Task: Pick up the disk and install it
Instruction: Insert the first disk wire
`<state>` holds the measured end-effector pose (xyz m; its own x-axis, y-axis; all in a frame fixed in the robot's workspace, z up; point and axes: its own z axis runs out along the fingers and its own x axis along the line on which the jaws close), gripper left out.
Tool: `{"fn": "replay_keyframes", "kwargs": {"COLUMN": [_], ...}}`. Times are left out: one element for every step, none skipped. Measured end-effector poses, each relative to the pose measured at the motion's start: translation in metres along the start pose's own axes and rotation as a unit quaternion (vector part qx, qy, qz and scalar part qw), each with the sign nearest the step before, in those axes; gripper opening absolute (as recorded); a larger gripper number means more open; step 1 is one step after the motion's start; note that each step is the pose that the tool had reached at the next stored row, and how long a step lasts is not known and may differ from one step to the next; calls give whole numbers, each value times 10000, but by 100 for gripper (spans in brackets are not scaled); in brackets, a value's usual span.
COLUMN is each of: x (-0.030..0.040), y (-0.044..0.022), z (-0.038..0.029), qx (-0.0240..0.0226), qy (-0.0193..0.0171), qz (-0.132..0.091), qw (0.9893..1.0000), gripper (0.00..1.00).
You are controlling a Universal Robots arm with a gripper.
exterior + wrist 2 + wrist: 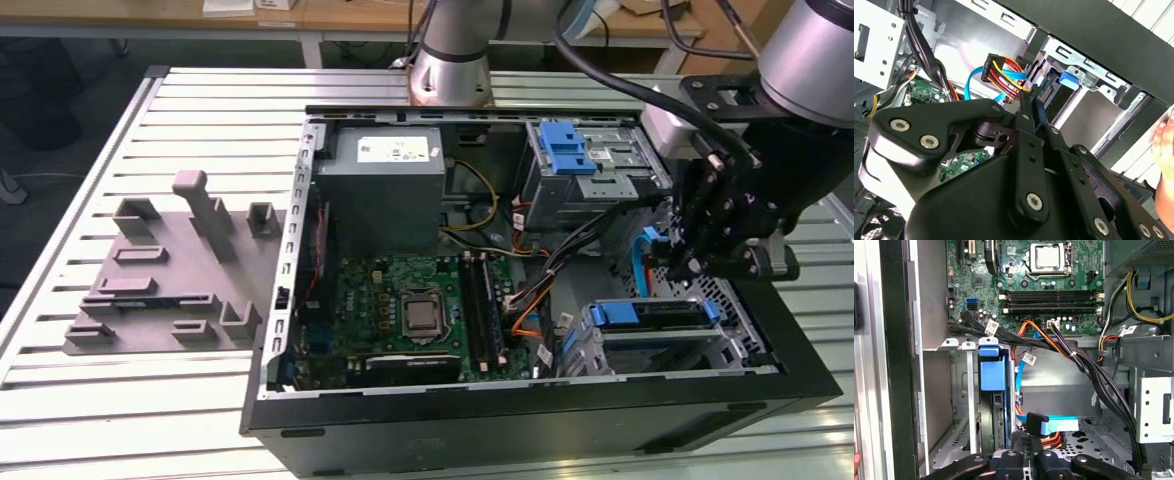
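Observation:
The disk (pixel 643 314) sits on edge in the metal drive bay at the case's front corner, on the exterior view's right. Its blue bracket tab (pixel 991 373) sticks up out of the bay, with the dark disk body (pixel 987 426) below it. The same blue tab (pixel 1072 79) shows in the second wrist view. My gripper (pixel 703 262) hangs above the case just behind that bay, apart from the disk. Its fingers (pixel 1026 130) stand close together, and I make out nothing between them. A black connector on red, yellow and orange wires beside a blue flat cable (pixel 1040 424) lies just past the fingertips.
The open case holds a grey power-supply box (pixel 387 190), a motherboard (pixel 414 310) and an upper cage with a blue latch (pixel 571 150). Cable bundles (pixel 1079 365) cross beside the bay. A grey fixture (pixel 174 270) lies on the slatted table. A hand (pixel 1165 145) rests at the case's edge.

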<state>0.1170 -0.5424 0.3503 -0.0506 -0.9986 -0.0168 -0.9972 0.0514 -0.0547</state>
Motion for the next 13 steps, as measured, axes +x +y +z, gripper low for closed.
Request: {"fn": "replay_keyframes", "kwargs": {"x": [0, 0, 0, 0, 1, 7, 14, 22, 36, 52, 68, 87, 103], "y": [0, 0, 0, 0, 0, 0, 0, -1, -2, -2, -3, -4, -5], "z": [3, 3, 3, 4, 5, 6, 5, 4, 4, 4, 4, 4, 3], "qx": [0, 0, 0, 0, 0, 0, 0, 1, 1, 1, 1, 2, 2], "qy": [0, 1, 1, 1, 0, 0, 2, 8, 13, 19, 24, 28, 32], "qz": [0, 0, 0, 0, 0, 0, 0, 0, 0, -1, -1, -1, -2], "qw": [10000, 10000, 10000, 10000, 10000, 10000, 10000, 10000, 10000, 10000, 10000, 10000, 10000], "gripper": [16, 16, 16, 16, 16, 16, 16, 16, 16, 16, 16, 16, 16]}}
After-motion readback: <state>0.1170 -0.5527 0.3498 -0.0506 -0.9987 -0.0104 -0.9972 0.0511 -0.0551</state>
